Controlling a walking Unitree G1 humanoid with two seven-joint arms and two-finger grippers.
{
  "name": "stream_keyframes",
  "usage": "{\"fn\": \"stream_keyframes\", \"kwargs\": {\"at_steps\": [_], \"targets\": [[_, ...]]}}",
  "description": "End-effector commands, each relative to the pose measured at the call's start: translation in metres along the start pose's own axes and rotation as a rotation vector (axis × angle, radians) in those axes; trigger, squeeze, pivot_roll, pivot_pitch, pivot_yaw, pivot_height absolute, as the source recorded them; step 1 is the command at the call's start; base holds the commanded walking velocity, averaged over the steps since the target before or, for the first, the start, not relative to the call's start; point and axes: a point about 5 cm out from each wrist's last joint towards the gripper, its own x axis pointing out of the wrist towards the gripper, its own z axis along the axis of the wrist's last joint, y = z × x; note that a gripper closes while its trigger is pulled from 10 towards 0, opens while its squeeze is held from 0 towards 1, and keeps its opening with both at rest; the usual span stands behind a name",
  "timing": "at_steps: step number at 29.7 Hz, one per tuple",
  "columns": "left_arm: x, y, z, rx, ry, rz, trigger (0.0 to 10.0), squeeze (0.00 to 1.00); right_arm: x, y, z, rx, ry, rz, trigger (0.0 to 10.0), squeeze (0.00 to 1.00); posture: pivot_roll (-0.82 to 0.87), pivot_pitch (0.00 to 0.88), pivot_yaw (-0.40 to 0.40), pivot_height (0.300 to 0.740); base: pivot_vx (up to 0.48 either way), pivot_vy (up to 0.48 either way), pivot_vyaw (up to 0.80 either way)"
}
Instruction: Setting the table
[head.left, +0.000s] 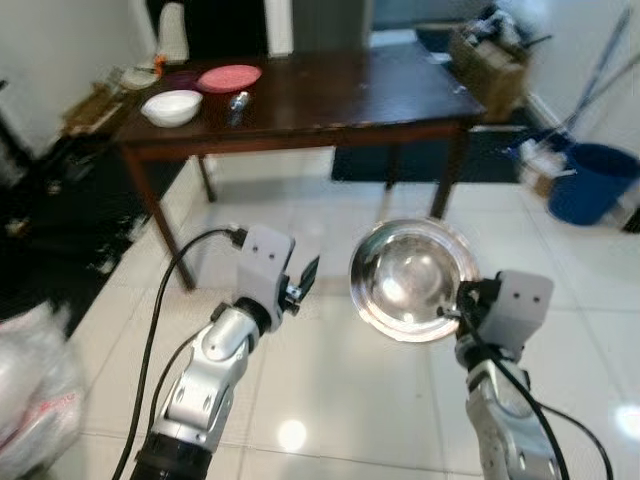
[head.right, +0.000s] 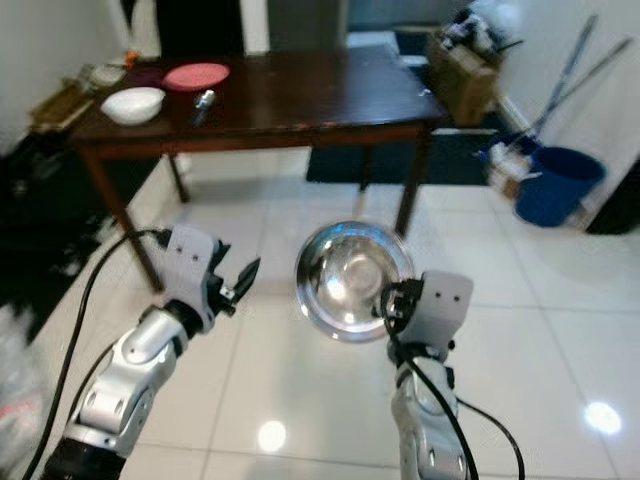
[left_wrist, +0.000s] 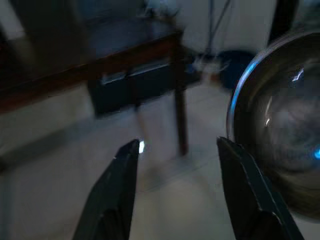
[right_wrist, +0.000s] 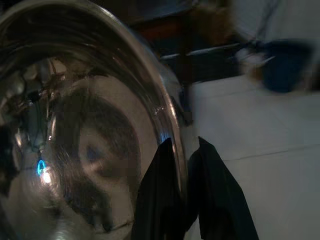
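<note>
My right gripper (head.left: 463, 303) is shut on the rim of a shiny steel bowl (head.left: 412, 279), held upright on edge above the tiled floor, its hollow facing me. In the right wrist view the two black fingers (right_wrist: 165, 200) pinch the bowl's rim (right_wrist: 170, 125). My left gripper (head.left: 305, 278) is raised beside the bowl, open and holding nothing; the left wrist view shows its fingers (left_wrist: 115, 195) apart with the bowl (left_wrist: 280, 150) to one side. Ahead stands a dark wooden table (head.left: 330, 100) carrying a white bowl (head.left: 172, 106), a pink plate (head.left: 229, 77) and a small metal item (head.left: 238, 102).
White tiled floor (head.left: 330, 380) lies between me and the table. A blue bucket (head.left: 590, 182) and mop handles stand at the right, a cardboard box (head.left: 490, 55) behind the table, clutter along the left wall, and a white bag (head.left: 30, 380) at my near left.
</note>
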Motion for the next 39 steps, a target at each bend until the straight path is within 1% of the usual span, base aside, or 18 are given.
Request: {"fn": "stream_keyframes", "kwargs": {"at_steps": [1, 5, 11, 22, 31, 34, 35, 36, 37, 39], "targets": [[-0.006, 0.011, -0.01, 0.011, 0.041, 0.037, 10.0, 0.0, -0.001, 0.015, 0.004, 0.006, -0.027, 0.051, 10.0, 0.0, -0.13, 0.0, 0.115, 0.74, 0.416, 0.0, 0.0], [-0.006, 0.013, -0.011, 0.012, 0.051, 0.048, 10.0, 0.0, -0.001, 0.02, 0.007, -0.01, -0.048, 0.074, 10.0, 0.0, -0.13, 0.0, 0.118, 0.74, 0.45, 0.0, 0.0], [-0.004, 0.016, -0.01, 0.012, 0.044, 0.052, 10.0, 0.0, -0.002, 0.023, 0.005, 0.0, -0.043, 0.074, 10.0, 0.0, -0.13, 0.0, 0.123, 0.74, 0.48, 0.0, 0.0], [-0.004, 0.013, -0.01, 0.01, 0.046, 0.031, 10.0, 0.0, -0.005, 0.019, 0.002, -0.009, -0.036, 0.059, 10.0, 0.0, -0.14, 0.0, 0.129, 0.74, 0.48, 0.0, 0.0], [-0.003, 0.011, -0.01, -0.005, 0.051, 0.012, 10.0, 0.0, -0.007, 0.023, 0.001, -0.01, -0.039, 0.066, 10.0, 0.0, -0.13, 0.0, 0.132, 0.74, 0.48, 0.0, 0.0], [-0.004, 0.011, -0.011, -0.025, 0.056, 0.015, 10.0, 0.0, -0.008, 0.023, 0.001, -0.025, -0.042, 0.07, 10.0, 0.0, -0.13, 0.0, 0.131, 0.74, 0.48, 0.0, 0.0], [-0.005, 0.013, -0.013, -0.059, 0.065, 0.038, 10.0, 0.0, -0.007, 0.025, 0.002, -0.042, -0.045, 0.096, 10.0, 0.0, -0.13, 0.0, 0.125, 0.74, 0.48, 0.0, 0.0], [-0.008, 0.015, -0.014, -0.075, 0.07, 0.055, 10.0, 0.0, -0.007, 0.026, 0.003, -0.046, -0.046, 0.108, 10.0, 0.0, -0.13, 0.0, 0.125, 0.74, 0.48, 0.0, 0.0], [-0.008, 0.015, -0.014, -0.075, 0.07, 0.055, 10.0, 0.0, -0.007, 0.026, 0.003, -0.046, -0.046, 0.108, 10.0, 0.0, -0.13, 0.0, 0.125, 0.74, 0.48, 0.0, 0.0], [-0.017, 0.021, -0.018, -0.092, 0.082, 0.11, 10.0, 0.0, -0.005, 0.03, 0.004, -0.046, -0.044, 0.155, 10.0, 0.0, -0.11, 0.0, 0.091, 0.74, 0.48, 0.0, 0.0]]}}
